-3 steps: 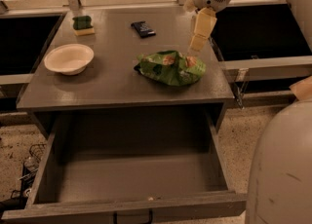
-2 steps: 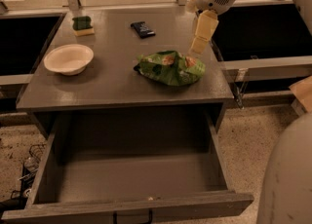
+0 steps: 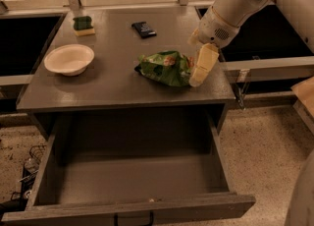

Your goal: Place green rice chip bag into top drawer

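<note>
— Grey counter (image 3: 113, 86): what sits on it, counted?

— One white bowl (image 3: 69, 59) at the left. One green-topped sponge (image 3: 83, 25) at the back left. One dark packet (image 3: 144, 29) at the back. One green rice chip bag (image 3: 166, 68), crumpled, lying right of the middle.

— And the top drawer?

— One top drawer (image 3: 132, 208), pulled well out below the counter. The bag is on the counter, not in it.

— The arm?

— One white arm (image 3: 235, 4) slants down from the upper right. Its gripper (image 3: 200, 72) points downward at the bag's right edge, touching it or just beside. Whether it grips, I cannot tell.
</note>
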Tool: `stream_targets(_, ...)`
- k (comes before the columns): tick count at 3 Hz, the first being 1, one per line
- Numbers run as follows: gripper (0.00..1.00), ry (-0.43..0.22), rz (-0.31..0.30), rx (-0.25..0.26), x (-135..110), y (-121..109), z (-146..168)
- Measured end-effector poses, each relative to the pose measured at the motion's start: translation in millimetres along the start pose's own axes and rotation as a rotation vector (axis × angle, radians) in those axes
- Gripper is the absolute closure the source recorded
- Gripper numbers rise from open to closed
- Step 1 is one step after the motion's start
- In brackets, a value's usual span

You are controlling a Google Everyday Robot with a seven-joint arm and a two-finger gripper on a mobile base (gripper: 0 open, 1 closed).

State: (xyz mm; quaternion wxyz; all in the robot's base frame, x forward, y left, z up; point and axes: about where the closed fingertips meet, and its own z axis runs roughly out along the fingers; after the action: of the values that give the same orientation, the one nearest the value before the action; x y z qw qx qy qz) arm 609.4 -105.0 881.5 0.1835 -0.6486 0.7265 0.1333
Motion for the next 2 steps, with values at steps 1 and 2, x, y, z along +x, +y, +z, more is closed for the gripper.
stream_targets(1,0.00,0.000,0.000,-0.001,0,0,0)
stream_targets(2,0.00,-0.020,-0.020,-0.008,-11,-7,0)
